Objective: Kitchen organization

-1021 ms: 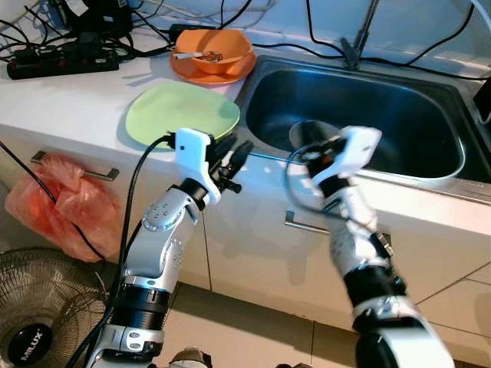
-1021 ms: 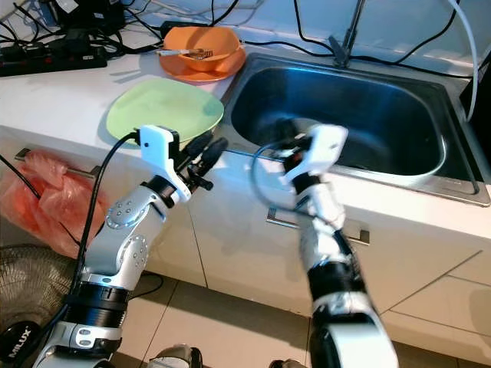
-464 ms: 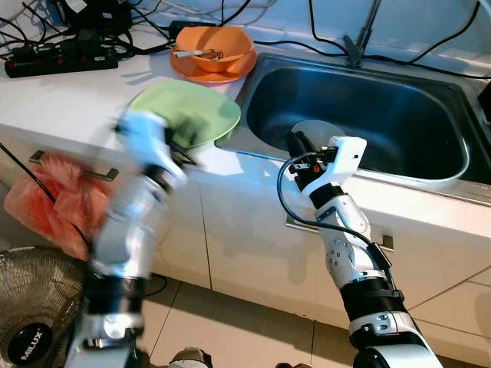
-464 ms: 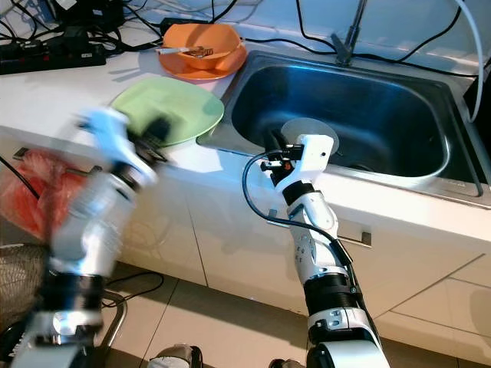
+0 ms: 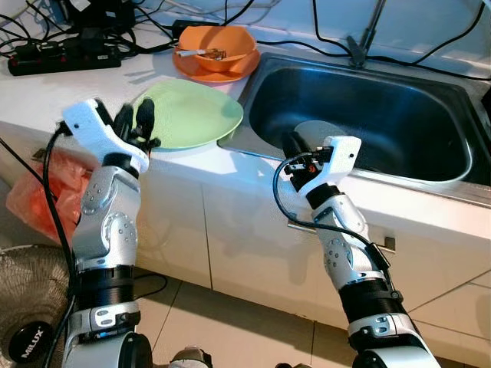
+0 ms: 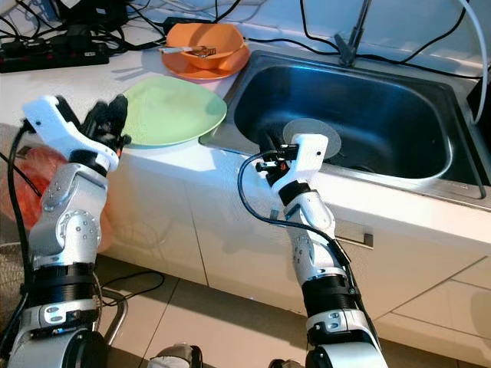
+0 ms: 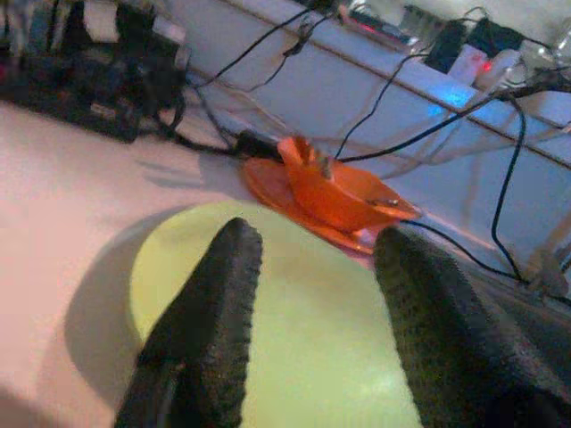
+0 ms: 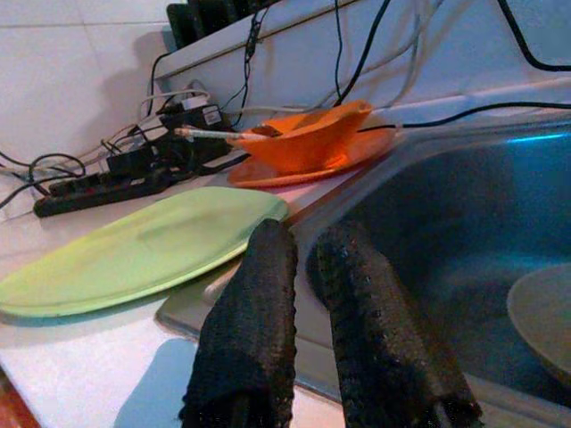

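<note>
While one green plate (image 5: 193, 113) lies, two orange dishes (image 5: 213, 54) stack.

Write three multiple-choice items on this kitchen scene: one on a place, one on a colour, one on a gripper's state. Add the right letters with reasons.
1. Where does the orange bowl sit?
A. in the sink
B. on an orange plate on the counter
C. on the floor

2. What colour is the big plate beside the sink?
A. light green
B. blue
C. black

3. How do the left gripper's fingers stand?
A. shut on a cup
B. shut on the plate
C. open, holding nothing

Answers: 1 B, the bowl rests on the orange plate behind the green one. 2 A, it is pale green. 3 C, the left wrist view shows a wide gap between the fingers, above the plate.
</note>
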Robot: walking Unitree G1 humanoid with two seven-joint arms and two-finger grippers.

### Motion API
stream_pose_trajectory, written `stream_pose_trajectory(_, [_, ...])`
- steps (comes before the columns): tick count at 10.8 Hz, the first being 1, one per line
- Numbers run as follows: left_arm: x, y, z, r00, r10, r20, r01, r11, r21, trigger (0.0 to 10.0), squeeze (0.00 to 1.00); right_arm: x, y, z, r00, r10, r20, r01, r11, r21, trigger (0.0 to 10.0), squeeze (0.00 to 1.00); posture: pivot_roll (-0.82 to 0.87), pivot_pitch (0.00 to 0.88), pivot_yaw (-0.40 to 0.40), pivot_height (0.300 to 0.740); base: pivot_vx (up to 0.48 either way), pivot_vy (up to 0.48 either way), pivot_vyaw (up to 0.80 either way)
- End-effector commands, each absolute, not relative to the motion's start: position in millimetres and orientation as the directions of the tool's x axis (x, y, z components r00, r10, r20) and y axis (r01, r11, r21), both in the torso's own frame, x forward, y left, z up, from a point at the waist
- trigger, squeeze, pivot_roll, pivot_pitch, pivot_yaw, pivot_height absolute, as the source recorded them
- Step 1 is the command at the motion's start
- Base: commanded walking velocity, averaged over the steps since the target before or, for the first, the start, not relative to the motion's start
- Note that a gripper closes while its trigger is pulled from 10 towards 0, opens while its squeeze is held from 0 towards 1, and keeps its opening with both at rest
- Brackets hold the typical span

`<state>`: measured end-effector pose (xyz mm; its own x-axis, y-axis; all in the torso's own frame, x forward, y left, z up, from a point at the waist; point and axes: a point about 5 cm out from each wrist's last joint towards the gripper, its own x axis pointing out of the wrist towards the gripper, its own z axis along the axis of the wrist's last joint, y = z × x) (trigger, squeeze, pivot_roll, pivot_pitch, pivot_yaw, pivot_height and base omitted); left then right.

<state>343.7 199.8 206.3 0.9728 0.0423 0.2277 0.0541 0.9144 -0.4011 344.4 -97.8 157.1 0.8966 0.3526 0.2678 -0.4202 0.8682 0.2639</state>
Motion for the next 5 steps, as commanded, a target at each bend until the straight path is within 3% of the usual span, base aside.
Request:
stream_pose_trajectory(1, [342, 203, 202, 0.977, 0.061, 0.202, 0.035, 0.898, -0.438, 10.0, 1.00, 343, -101, 155, 0.900, 0.353, 0.258, -0.416, 0.871, 0.261, 10.0, 0.00, 0.23, 0.093, -0.034, 0.740, 0.000, 0.000, 0.00])
stream_pose_trajectory(5, [329, 216, 199, 0.982, 0.068, 0.175, 0.044, 0.822, -0.568, 10.0, 1.00, 342, -101, 154, 0.898, 0.364, 0.248, -0.422, 0.873, 0.246, 10.0, 0.00, 0.23, 0.089, -0.033, 0.740, 0.000, 0.000, 0.00])
